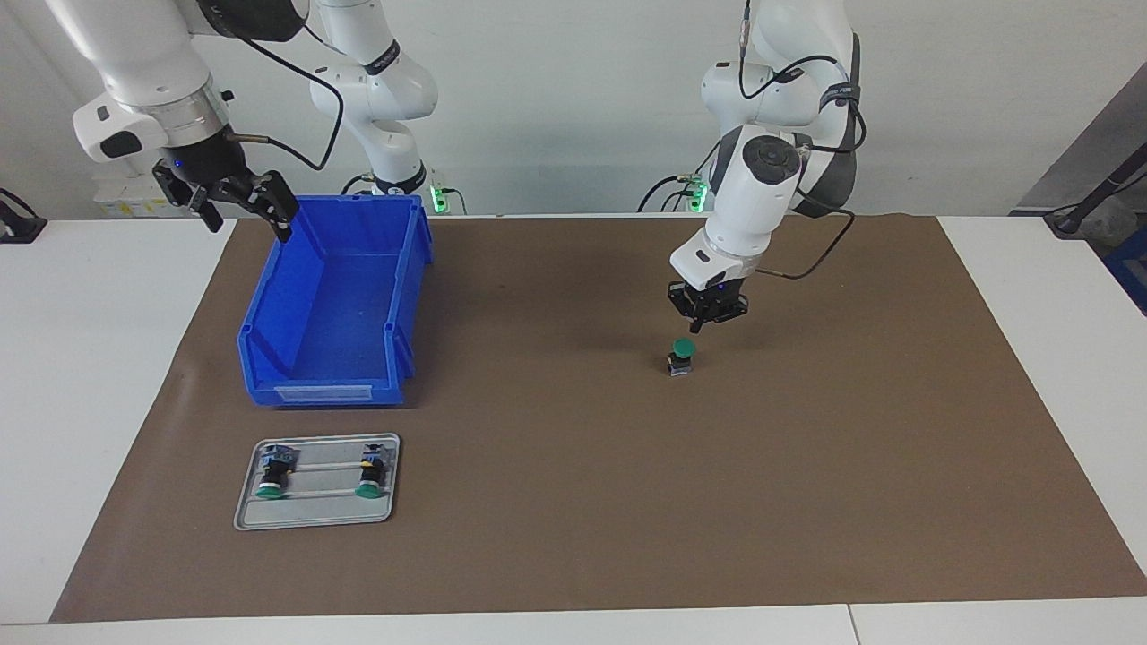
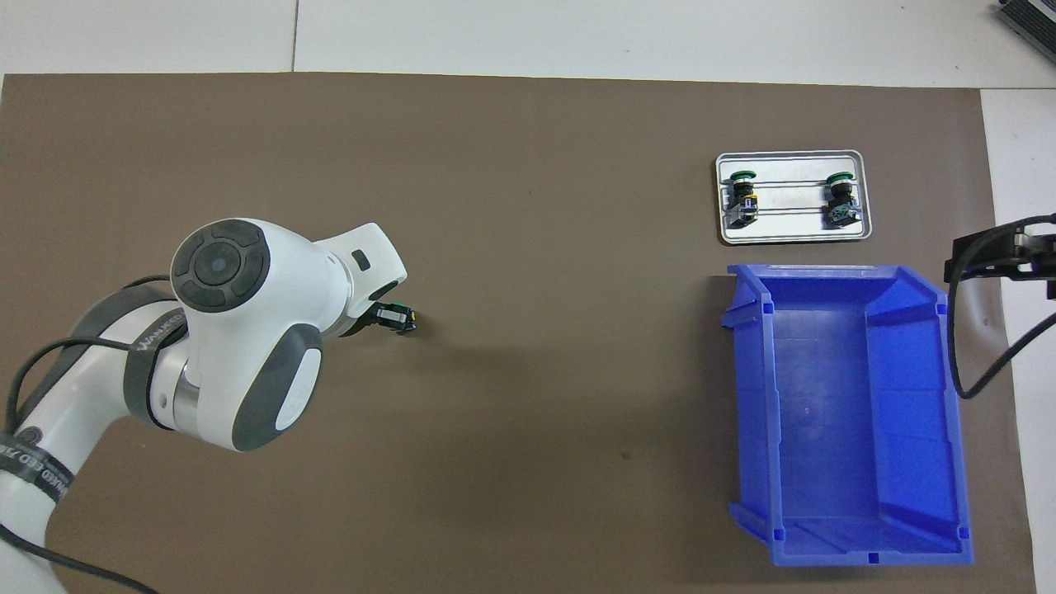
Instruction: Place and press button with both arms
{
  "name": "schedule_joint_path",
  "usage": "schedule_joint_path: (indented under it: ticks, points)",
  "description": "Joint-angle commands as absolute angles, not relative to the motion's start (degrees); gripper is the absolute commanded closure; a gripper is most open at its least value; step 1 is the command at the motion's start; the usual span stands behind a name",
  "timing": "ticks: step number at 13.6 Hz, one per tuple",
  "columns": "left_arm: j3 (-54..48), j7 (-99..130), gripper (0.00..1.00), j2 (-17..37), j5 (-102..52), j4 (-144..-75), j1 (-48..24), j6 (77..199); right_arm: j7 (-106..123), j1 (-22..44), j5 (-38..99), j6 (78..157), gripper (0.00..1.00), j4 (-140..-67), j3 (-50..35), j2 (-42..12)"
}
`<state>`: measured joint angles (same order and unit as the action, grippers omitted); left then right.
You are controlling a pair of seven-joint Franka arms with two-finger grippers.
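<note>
White worktop (image 1: 81,376), most of it covered by a brown mat (image 1: 573,502), pale wall at the robots' end. Nearest the robots, toward the right arm's end, the right end effector (image 1: 246,206) hangs in the air over the mat's edge just beside the blue bin (image 1: 332,305), fingers spread apart, holding nothing; that arm waits. The bin is open-topped, with nothing visible inside; in the overhead view only the tip of the right end effector (image 2: 1002,256) shows at the frame's edge, beside the bin (image 2: 850,412). Toward the left arm's end, the left end effector (image 1: 701,324) points straight down with its fingertips brought together, directly over the button (image 1: 682,356). The button stands upright on the mat, green cap up, black body below, well apart from the bin. Fingertips are still above the cap, with a clear gap between. From overhead the left arm's wrist covers nearly all of it, only a dark bit of the left end effector (image 2: 394,317) showing. Farther from the robots than the bin, close to its front lip, a small grey metal tray (image 1: 318,518) lies flat on the mat, seen in the overhead view too (image 2: 792,238). Two spare buttons (image 1: 273,468) lie on their sides in it, one near each end, green caps pointing away from the robots.
</note>
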<state>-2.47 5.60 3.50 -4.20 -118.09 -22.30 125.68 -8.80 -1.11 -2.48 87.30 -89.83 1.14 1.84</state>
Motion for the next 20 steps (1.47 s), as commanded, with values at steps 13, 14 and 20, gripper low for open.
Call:
schedule_joint_path:
  ticks: [13, 14, 20]
  points:
    - [-2.02, 10.28, 1.00, 7.12, -2.99, -125.33, -24.52, 139.12, -7.65, -1.67, -1.05, 86.40, 0.00, -90.26, 0.88, 2.81]
    - [-2.02, 10.28, 1.00, 7.38, -2.99, -126.12, -24.52, 140.52, -7.65, -1.67, -1.05, 86.40, 0.00, -90.26, 0.88, 2.81]
    - [-1.67, 9.93, 1.00, 7.56, -2.99, -115.44, -23.64, 127.76, -7.65, -1.67, -1.05, 86.40, 0.00, -90.26, 0.88, 2.81]
